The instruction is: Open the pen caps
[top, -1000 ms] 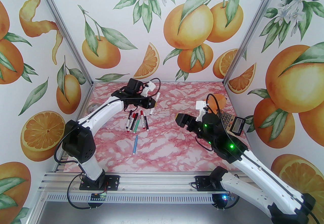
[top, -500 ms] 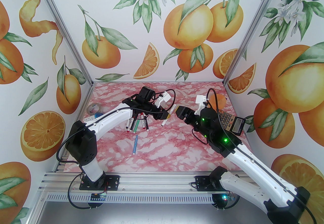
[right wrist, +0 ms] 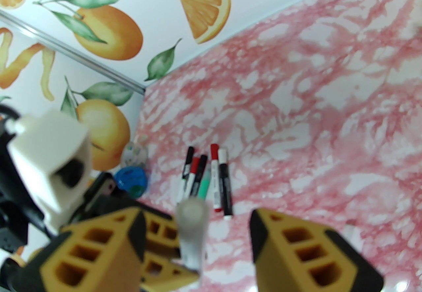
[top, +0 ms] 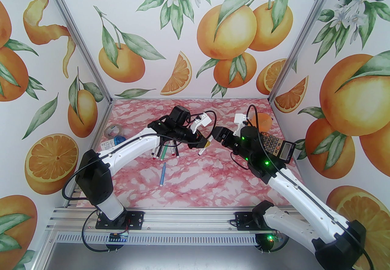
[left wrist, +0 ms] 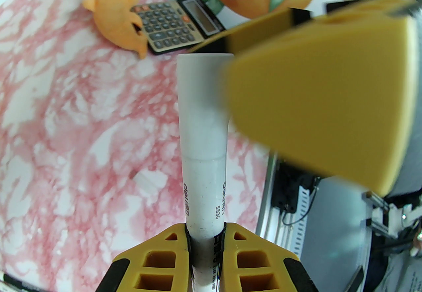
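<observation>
Both grippers have come together since a second ago. Now the left gripper (left wrist: 205, 234) is closed on the pen (left wrist: 204, 191) barrel, and the cap (left wrist: 201, 106) sticks out ahead of its fingers. The right gripper (right wrist: 197, 218) is wide, with the cap between its fingers.

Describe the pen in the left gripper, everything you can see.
White pen: smooth plastic barrel with black print reading "deli" and "S536". Its white cap is still seated, and a faint seam marks the joint. The left gripper is shut on the barrel, with the cap end pointing away from it. The pen is held off the pink marbled table. The cap sits inside the open right gripper; whether a finger touches it is unclear.
</observation>
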### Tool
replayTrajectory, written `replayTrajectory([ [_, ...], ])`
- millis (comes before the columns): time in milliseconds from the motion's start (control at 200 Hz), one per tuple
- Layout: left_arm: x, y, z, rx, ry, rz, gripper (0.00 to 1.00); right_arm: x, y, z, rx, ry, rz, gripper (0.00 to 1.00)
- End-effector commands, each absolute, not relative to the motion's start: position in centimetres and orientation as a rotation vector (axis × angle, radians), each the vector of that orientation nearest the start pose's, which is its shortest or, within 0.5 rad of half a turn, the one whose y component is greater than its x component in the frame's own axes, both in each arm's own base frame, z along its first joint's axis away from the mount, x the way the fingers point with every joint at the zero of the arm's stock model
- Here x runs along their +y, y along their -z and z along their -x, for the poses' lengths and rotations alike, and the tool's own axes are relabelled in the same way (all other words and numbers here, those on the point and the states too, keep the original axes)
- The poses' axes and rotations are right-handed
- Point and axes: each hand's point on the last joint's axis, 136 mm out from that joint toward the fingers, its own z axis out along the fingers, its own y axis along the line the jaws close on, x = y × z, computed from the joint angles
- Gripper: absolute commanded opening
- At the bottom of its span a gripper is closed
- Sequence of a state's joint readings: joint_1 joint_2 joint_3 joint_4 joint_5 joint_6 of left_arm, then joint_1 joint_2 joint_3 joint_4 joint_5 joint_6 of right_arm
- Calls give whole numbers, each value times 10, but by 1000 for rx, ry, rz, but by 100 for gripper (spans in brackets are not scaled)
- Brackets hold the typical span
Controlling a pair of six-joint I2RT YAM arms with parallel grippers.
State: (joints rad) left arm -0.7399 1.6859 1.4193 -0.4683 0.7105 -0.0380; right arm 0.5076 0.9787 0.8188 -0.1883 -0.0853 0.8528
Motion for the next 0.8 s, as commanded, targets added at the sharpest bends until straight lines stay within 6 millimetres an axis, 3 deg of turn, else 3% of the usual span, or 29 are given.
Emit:
replayTrajectory([
  [0,-389,-250,-247,1990,1230,-1231,14,191,-273,-304,2014,-1023,-275,57],
  [796,-393,-244,-236,2004,1234,-1280,14,195,-266,-307,2036,-1046,-272,30],
])
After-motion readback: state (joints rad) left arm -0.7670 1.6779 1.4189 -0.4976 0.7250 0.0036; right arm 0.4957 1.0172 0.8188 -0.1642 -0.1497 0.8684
